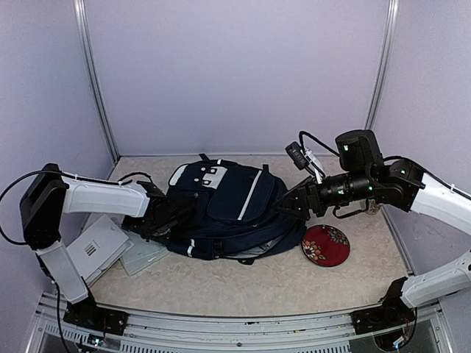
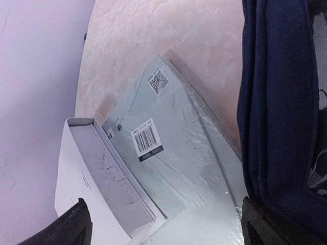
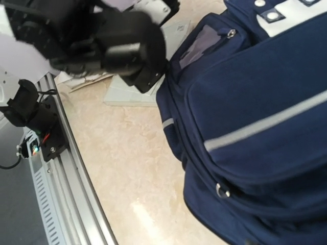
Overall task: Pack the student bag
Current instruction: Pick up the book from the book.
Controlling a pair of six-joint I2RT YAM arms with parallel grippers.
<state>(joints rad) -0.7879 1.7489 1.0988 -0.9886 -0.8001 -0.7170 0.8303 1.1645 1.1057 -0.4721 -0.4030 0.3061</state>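
Tabletop (image 1: 257,290), marbled beige, between lilac walls (image 1: 235,73); left gripper (image 2: 168,232) wide, right gripper (image 1: 283,206) unclear.

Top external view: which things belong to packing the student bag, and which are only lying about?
Belong to the job:
large navy fabric backpack with white stripes
flat grey plastic-wrapped packs, probably to be packed
white cardboard box, probably to be packed
round red patterned pouch, probably to be packed

Only lying about:
aluminium rail along the table's near edge, part of the rig
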